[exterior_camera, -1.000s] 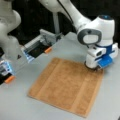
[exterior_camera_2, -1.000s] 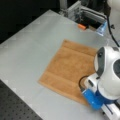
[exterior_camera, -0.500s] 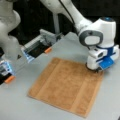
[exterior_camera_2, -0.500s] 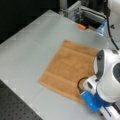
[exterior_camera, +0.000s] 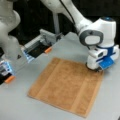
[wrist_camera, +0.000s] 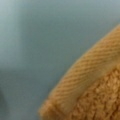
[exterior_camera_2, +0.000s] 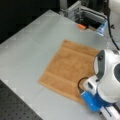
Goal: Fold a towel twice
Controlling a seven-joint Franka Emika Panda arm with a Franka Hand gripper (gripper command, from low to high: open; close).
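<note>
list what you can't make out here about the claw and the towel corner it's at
- Claw fingers: in both front views the white wrist housing hides them where the claw meets the towel, so open or shut is unknown.
- Claw in the wrist view: not in frame; only the towel's hem and table show.
- Towel's near corner: in a front view the blue claw body covers it.
- Whether that corner is lifted: hidden.

The towel [exterior_camera: 66, 86] lies flat, unfolded, on the table [exterior_camera: 20, 107], mid-frame in both front views. The gripper [exterior_camera: 96, 68] sits at its upper-right corner, seemingly touching it.
</note>
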